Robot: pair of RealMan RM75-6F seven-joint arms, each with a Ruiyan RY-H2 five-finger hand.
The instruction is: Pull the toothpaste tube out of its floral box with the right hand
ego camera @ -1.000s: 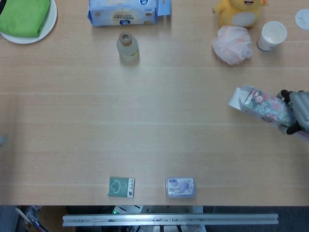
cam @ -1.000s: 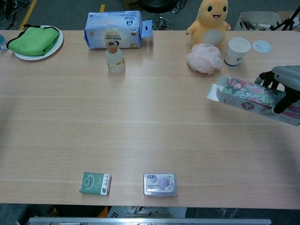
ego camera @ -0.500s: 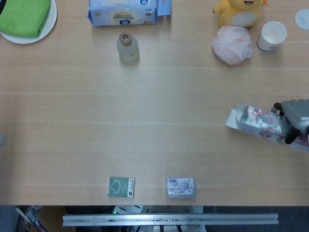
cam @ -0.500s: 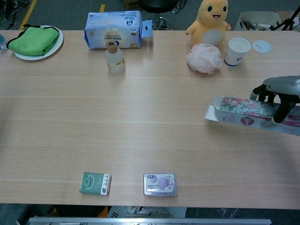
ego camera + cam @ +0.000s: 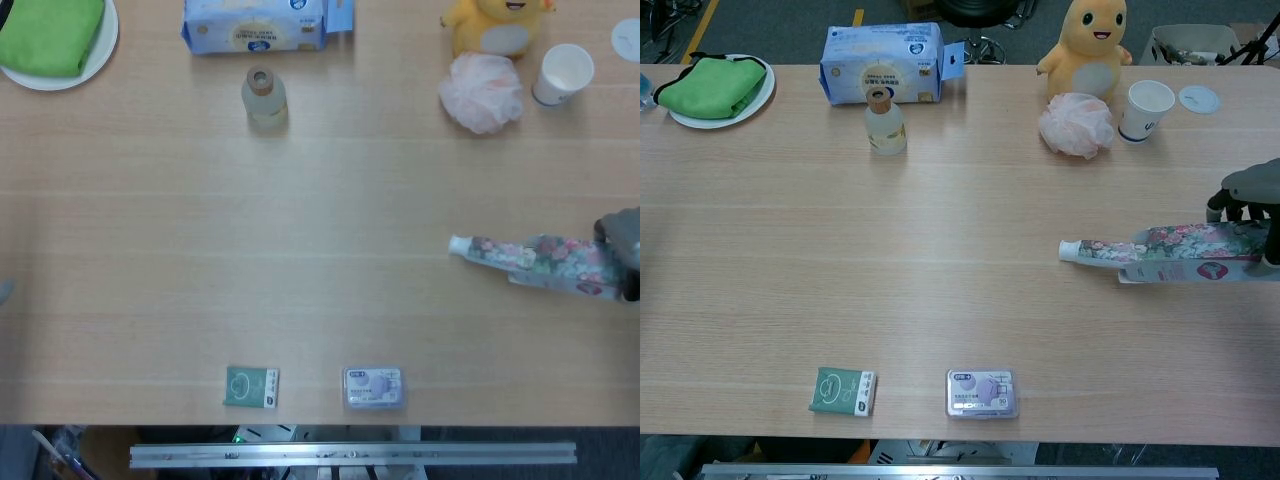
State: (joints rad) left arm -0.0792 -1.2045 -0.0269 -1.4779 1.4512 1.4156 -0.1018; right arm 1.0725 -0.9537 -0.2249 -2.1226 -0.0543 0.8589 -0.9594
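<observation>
The floral box (image 5: 565, 262) (image 5: 1200, 258) is held just above the table near its right edge, long side running left to right. The toothpaste tube (image 5: 488, 249) (image 5: 1102, 247) sticks out of the box's left end, its white cap pointing left. My right hand (image 5: 624, 248) (image 5: 1252, 198) is at the frame's right edge, its dark fingers curled over the box's right end, holding it. Most of the hand is cut off by the frame. Only a tip of my left hand shows, at the head view's left edge.
At the back stand a paper cup (image 5: 1148, 108), a pink bath puff (image 5: 1077, 125), a yellow plush toy (image 5: 1092, 38), a small bottle (image 5: 885, 125), a blue wipes pack (image 5: 884, 62) and a plate with a green cloth (image 5: 712, 87). Two small packets (image 5: 844, 390) (image 5: 982, 392) lie near the front edge.
The box has turned from a slant to run left to right, and my right hand has drawn back to the right. The tube now pokes out of the left end.
</observation>
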